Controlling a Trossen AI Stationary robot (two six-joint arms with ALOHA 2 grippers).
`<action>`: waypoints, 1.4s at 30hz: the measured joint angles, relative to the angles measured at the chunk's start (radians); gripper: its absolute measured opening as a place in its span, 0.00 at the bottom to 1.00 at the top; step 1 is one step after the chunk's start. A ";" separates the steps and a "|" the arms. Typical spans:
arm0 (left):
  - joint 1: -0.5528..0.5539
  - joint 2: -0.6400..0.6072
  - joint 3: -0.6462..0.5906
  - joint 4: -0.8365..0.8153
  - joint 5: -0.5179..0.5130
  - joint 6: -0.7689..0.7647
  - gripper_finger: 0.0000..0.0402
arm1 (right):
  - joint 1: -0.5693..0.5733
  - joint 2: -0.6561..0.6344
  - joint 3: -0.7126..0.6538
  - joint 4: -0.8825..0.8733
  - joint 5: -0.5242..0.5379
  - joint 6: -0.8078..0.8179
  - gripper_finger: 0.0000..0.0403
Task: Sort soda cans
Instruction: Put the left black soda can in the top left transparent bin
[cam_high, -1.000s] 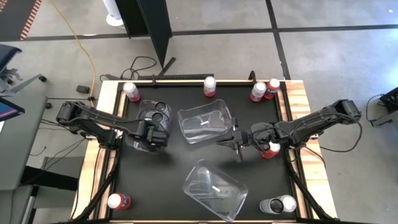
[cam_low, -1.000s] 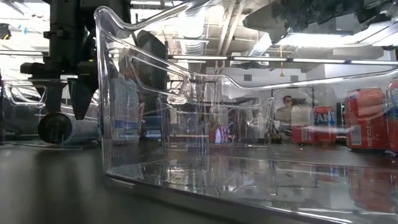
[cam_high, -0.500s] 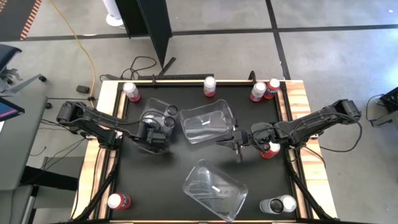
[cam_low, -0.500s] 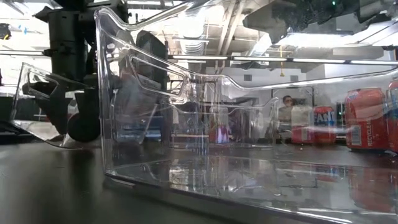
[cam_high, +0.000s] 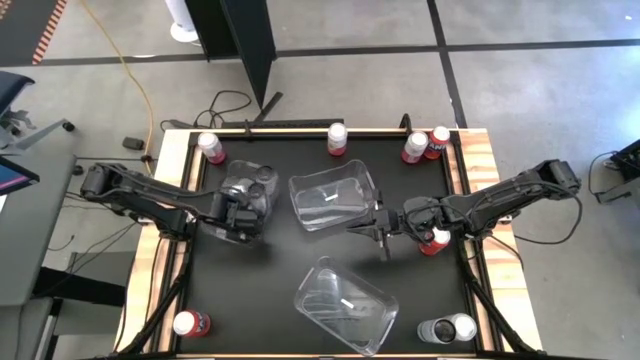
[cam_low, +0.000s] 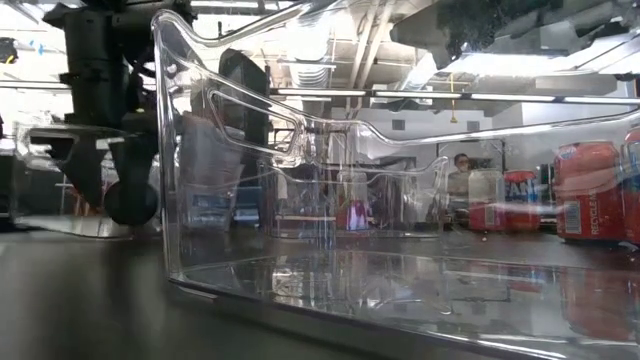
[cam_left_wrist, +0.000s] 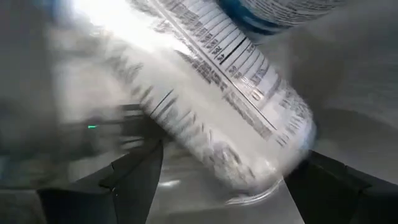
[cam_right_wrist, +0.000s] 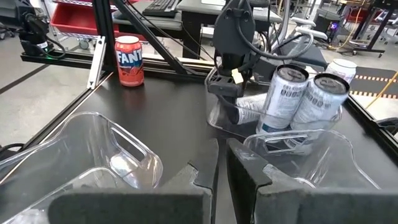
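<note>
While left fingers (cam_left_wrist: 137, 180) stand apart, silver can (cam_left_wrist: 217, 106) lying between them, right fingers (cam_right_wrist: 239, 171) together

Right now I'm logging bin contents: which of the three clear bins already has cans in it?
The left bin, under the left gripper, holds silver cans. The middle bin and the near bin hold none.

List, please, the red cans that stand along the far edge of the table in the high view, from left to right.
Red can at the far left corner → red can at the middle of the far edge → red can near the far right corner → red can beside it, at the corner.
</note>
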 joint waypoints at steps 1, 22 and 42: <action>0.000 -0.015 -0.001 -0.017 -0.005 -0.002 0.77 | 0.000 0.000 0.000 0.000 0.000 0.000 0.13; -0.001 -0.326 0.002 -0.055 -0.114 0.083 0.77 | -0.009 0.000 0.000 0.023 0.048 0.020 0.13; -0.002 -0.413 0.176 -0.013 -0.348 0.388 0.77 | -0.046 0.137 0.144 0.016 0.053 0.015 0.20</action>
